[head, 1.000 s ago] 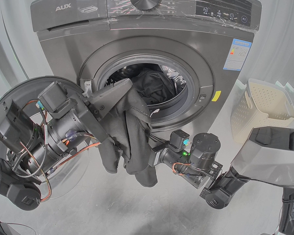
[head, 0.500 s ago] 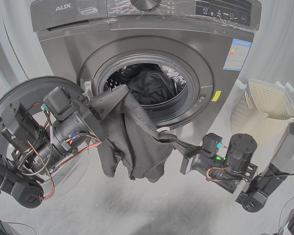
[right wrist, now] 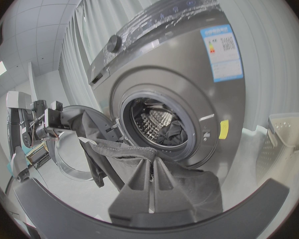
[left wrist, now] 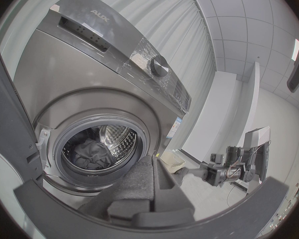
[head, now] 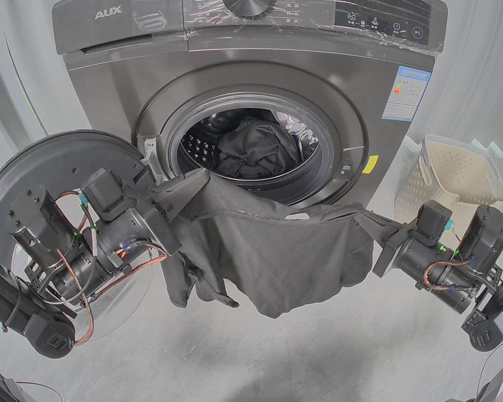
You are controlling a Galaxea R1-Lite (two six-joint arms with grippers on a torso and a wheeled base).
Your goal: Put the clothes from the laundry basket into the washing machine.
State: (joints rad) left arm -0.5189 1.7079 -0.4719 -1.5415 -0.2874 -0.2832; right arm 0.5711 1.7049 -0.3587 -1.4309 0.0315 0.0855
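One dark bundle (head: 257, 146) already lies in the drum of the washing machine (head: 251, 68). A grey garment (head: 274, 252) hangs stretched between the left pincer (head: 200, 180) and the right pincer (head: 366, 218), each clamped on an edge, just short of the doorway beyond them. By my reading it is not yet loaded. The laundry basket (head: 458, 180) stands just beyond the right pincer.
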